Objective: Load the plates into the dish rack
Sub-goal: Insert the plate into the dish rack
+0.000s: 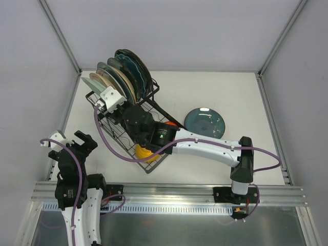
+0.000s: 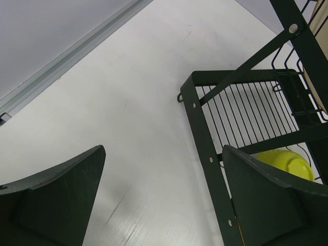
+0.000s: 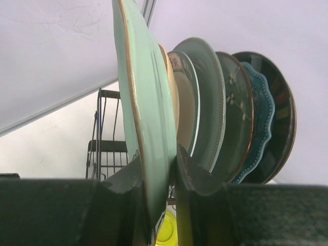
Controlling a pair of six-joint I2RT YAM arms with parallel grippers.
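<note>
Pinching mint plate [image 3: 146, 102] in right gripper [image 3: 160, 169], lower rim hiding between jaws; holding left gripper [image 2: 163, 169] wide apart.

Bright, diffuse light leaves only faint shadows on the white table [image 1: 205, 92] — in the wrist views the near fingers [image 2: 56, 200] blur, and the mint plate [image 3: 148, 128] carries mild sheen.

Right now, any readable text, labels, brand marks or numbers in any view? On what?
No text can be read in any view.
plates in the dish rack: painted pattern only, no lettering.
left hand, open: bare fingers, no marks.
right hand, shut on the mint green plate: no marks on either.
right arm base: small coloured spot beside it, too small to read.
</note>
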